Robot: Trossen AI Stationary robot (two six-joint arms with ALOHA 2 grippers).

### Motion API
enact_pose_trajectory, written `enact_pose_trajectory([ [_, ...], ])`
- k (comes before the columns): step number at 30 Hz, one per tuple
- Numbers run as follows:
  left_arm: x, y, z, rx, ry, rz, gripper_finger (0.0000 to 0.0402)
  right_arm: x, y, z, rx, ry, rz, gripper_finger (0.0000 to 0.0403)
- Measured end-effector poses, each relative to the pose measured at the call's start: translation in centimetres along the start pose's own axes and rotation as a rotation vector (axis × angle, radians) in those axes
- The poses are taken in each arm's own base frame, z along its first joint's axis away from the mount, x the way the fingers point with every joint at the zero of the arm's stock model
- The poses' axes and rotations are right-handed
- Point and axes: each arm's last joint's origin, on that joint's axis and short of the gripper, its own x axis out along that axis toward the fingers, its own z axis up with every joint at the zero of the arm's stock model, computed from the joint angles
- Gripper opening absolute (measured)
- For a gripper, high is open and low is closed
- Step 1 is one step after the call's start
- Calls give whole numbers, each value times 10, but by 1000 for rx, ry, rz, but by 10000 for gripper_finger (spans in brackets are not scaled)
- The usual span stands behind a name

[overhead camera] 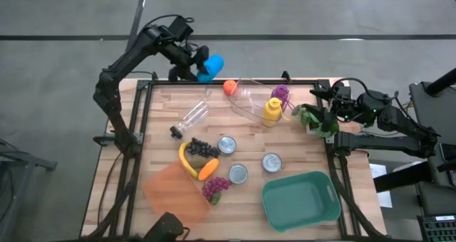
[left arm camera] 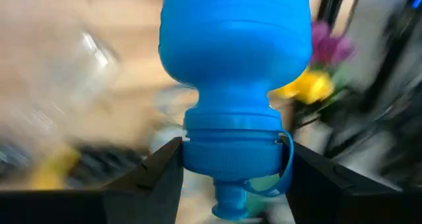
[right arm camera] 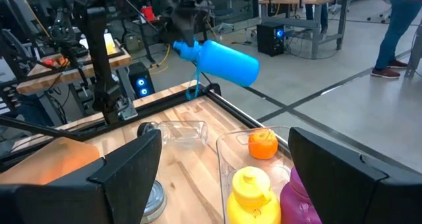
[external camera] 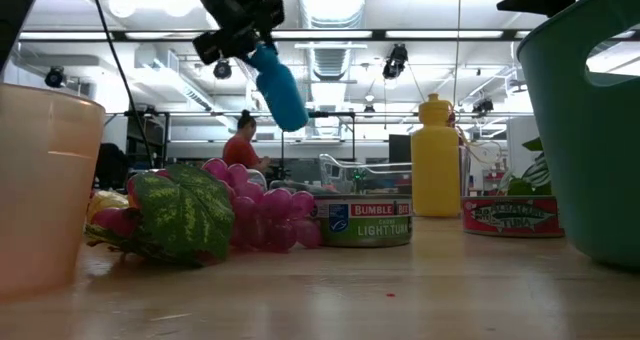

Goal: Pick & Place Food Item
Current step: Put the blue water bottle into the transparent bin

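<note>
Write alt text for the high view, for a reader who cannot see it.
Overhead view of a wooden table: the left hand holds a blue bottle over the far edge, while the right hand waits open at the right edge. Cans, grapes, a yellow bottle and a green bin lie between.

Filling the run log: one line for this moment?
left gripper: shut on blue bottle, lifted over table's far edge | right gripper: open, waiting at right edge

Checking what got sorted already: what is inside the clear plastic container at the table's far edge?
The orange lies outside the clear container, just past its left end; the yellow bottle stands at its near end. Whether that bottle is inside cannot be told.
</note>
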Motion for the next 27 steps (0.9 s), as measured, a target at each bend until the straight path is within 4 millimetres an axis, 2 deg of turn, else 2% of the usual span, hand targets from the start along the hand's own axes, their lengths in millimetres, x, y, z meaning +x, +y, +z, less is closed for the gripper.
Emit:
enact_pose_trajectory([
  [2, 0, -3, 0, -143, 22, -44, 211, 0, 0, 0, 0, 0, 0, 329],
  [4, 1, -9, 1, -193, 30, -90, 211, 0, 0, 0, 0, 0, 0, 329],
  [14, 10, -51, 0, -147, -53, -402, 211, 0, 0, 0, 0, 0, 0, 329],
  [18, 22, -56, -2, -117, -33, -447, 211, 0, 0, 0, 0, 0, 0, 329],
  [27, 57, -54, -21, -179, 135, -390, 211, 0, 0, 0, 0, 0, 0, 329],
])
